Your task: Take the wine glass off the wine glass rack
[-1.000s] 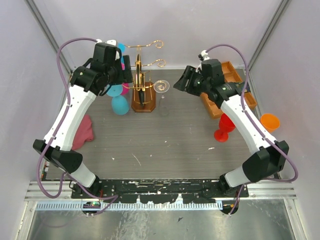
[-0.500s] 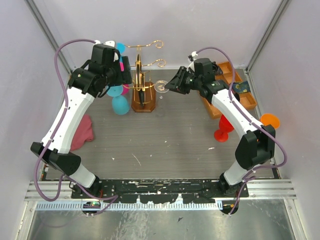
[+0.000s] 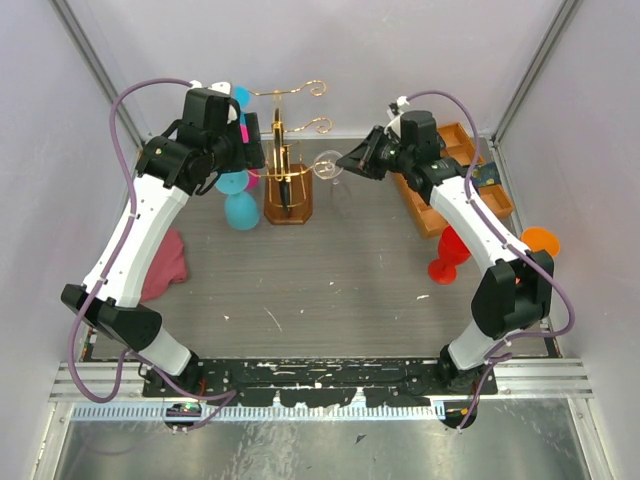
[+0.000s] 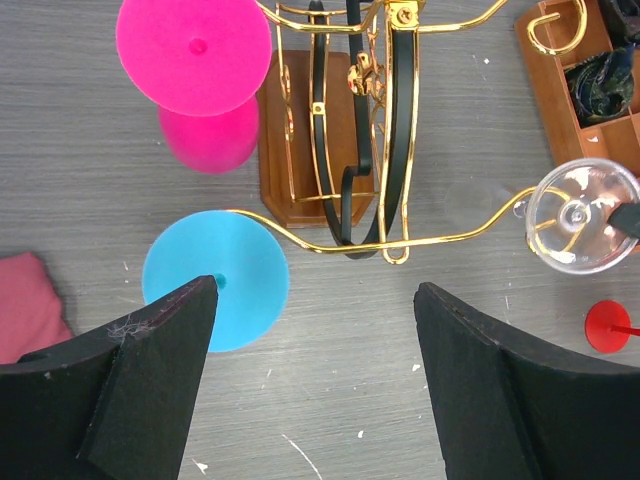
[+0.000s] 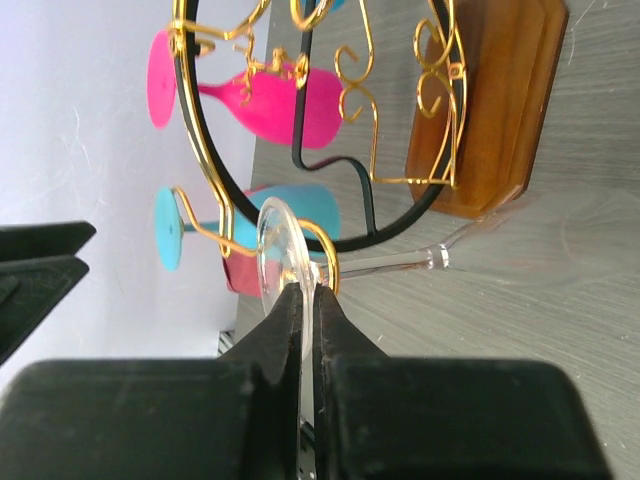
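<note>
Your right gripper (image 5: 305, 300) is pinched shut on the clear wine glass (image 4: 583, 215), seemingly its foot, at the wine glass rack (image 4: 300, 150); your left gripper (image 4: 315, 295) gapes empty.

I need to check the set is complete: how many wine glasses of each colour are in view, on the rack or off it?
Pink wine glass: 1
Cyan wine glass: 2
Clear wine glass: 1
Red wine glass: 1
Orange wine glass: 1
Total: 6
</note>
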Motion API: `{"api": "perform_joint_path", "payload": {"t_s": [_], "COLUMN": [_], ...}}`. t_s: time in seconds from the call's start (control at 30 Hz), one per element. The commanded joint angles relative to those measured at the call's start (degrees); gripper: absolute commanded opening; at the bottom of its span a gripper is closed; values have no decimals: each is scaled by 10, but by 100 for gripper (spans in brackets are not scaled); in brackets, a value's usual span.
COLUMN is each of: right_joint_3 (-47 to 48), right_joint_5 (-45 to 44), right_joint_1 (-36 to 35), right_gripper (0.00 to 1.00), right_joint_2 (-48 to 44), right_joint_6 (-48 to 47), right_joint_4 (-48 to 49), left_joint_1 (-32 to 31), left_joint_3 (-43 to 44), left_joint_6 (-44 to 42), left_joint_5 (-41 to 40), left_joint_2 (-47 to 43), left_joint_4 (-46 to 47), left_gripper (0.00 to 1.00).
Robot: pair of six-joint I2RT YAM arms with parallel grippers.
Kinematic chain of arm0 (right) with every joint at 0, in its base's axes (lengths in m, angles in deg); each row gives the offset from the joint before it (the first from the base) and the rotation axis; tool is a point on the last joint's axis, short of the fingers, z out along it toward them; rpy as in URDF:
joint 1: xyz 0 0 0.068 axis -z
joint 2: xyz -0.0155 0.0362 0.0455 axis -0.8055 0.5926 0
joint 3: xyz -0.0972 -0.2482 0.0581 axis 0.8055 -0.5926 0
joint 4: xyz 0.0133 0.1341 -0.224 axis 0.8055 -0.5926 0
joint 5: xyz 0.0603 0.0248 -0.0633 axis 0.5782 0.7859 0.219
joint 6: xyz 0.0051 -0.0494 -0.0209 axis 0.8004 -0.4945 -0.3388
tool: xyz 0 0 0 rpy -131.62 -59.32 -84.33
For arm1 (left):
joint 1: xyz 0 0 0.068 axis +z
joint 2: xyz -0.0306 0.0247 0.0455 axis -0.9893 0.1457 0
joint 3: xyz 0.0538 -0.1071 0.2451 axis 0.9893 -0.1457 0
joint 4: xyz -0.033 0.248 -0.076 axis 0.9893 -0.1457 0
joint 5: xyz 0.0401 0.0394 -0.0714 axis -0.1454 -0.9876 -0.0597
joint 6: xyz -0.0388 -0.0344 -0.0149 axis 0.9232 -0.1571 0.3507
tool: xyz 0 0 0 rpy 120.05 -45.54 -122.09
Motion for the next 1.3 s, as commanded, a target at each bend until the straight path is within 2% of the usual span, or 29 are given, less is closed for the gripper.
{"api": "perform_joint_path", "payload": {"t_s": [0.0,0.13,0.27,0.43,0.6,0.67,0.77,0.83,1.03,1.13,1.2,1.27], "right_joint_3": [27,51,85,41,6,-4,9,20,17,41,65,91], "right_joint_5": [1,21,38,40,31,61,82,39,-152,-189,-208,-220], "right_joint_1": [12,2,-33,-58,-59,-60,-84,-140,-321,-350,-359,-373], "right_gripper": [1,1,1,1,1,1,1,1,1,1,1,1], "right_joint_2": [6,36,56,-2,-91,-121,-159,-182,-227,-228,-222,-212], "right_joint_6": [26,42,26,8,-51,-86,-200,-306,-478,-533,-560,-581], "right_joint_4": [74,103,84,67,-30,-65,-150,-206,-273,-300,-323,-346], "left_joint_1": [2,2,2,2,2,2,2,2,3,3,5,4], "left_joint_3": [-9,-10,-11,-18,-21,-21,-25,-34,-81,-86,-97,-113], "left_joint_6": [-1,-3,-6,-5,1,6,20,32,58,62,72,75], "left_joint_5": [7,7,4,4,22,36,58,88,153,226,272,327], "left_joint_2": [-16,-18,-18,-24,-30,-31,-39,-53,-110,-116,-119,-121], "left_joint_4": [15,16,15,14,10,-1,-31,-47,-44,-61,-71,-72], "left_gripper": [87,87,87,87,87,87,87,87,87,87,94,96]}}
